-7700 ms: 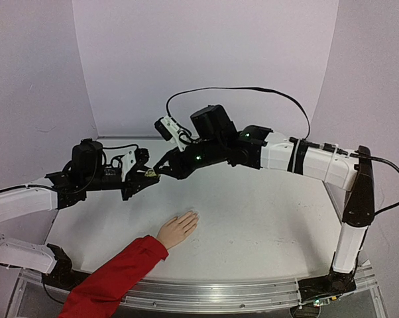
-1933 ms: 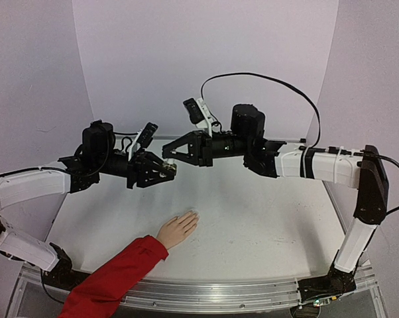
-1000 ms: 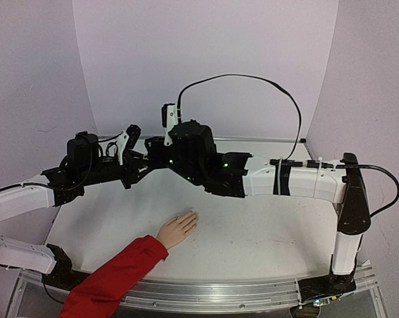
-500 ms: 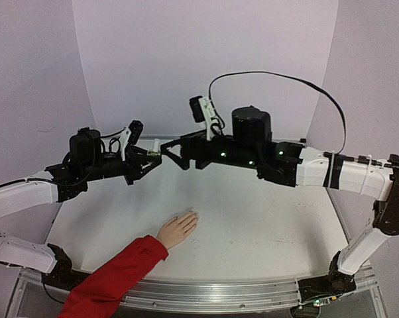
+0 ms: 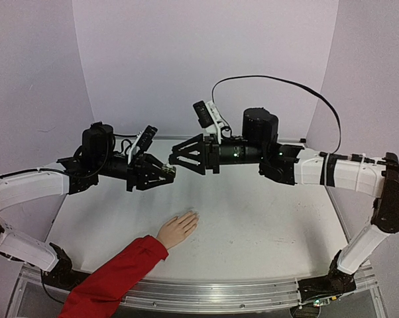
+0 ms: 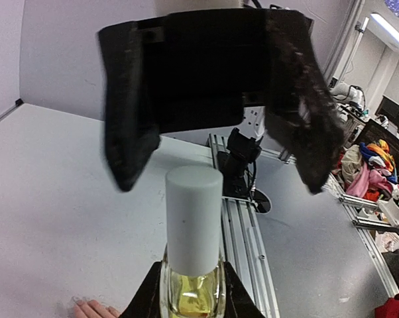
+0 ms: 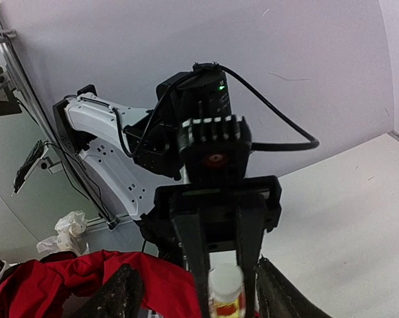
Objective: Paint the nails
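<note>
White surface [image 5: 266, 225]; right hand [image 5: 174, 158], jaws spread wide, facing the white cap [image 6: 193, 218]; left hand [image 5: 161, 175] clamped on a raised yellow-green bottle [image 6: 193, 291]; red-sleeved mannequin arm [image 5: 120, 275] flat near-left, its nails [image 5: 193, 216] below both hands.

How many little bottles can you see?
1. The bottle is gripped by the left gripper, up above the table. No other shows, though one could be hidden.
</note>
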`<state>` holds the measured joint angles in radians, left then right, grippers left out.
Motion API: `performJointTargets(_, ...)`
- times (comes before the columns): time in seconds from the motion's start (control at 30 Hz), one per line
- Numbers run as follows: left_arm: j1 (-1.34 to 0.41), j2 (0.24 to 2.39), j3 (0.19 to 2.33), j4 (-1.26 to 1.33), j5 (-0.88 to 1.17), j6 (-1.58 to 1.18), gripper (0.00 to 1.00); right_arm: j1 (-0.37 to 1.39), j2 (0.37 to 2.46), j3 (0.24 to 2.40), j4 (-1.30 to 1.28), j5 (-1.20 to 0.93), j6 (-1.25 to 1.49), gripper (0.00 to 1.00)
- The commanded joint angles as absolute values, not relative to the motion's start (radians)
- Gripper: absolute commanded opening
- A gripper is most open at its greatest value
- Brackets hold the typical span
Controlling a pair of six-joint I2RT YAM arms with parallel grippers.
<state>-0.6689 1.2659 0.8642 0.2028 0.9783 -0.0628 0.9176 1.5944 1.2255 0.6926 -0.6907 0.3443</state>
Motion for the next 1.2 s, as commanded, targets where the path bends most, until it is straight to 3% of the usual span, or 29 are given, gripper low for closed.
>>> performJointTargets(0.0,-0.679,1.268,0.922,0.264,1.073,-0.081,0.00,0.900,1.661,1.315,0.788,-0.801,0.387,0.57)
performJointTargets(0.1,-0.683,1.268,0.923,0.264,1.082,-0.081,0.00,0.900,1.691,1.346,0.794,-0.831,0.395,0.53)
performJointTargets(0.37,-0.687,1.264,0.920,0.264,1.073,-0.077,0.00,0.900,1.722,1.360,0.860,-0.873,0.426,0.26)
performJointTargets(0.6,-0.687,1.254,0.914,0.265,1.020,-0.070,0.00,0.902,1.750,1.354,0.875,-0.884,0.431,0.13)
performJointTargets(0.77,-0.686,1.221,0.894,0.265,0.900,-0.059,0.00,0.905,1.751,1.341,0.877,-0.848,0.430,0.00)
performJointTargets(0.87,-0.684,1.183,0.866,0.265,0.728,-0.044,0.00,0.913,1.758,1.325,0.874,-0.782,0.435,0.00)
performJointTargets(1.03,-0.685,1.112,0.809,0.258,0.321,0.041,0.00,0.976,1.794,1.356,0.740,-0.443,0.434,0.00)
performJointTargets(1.17,-0.685,1.074,0.786,0.252,0.139,0.073,0.00,1.146,1.898,1.595,0.361,0.269,0.405,0.00)
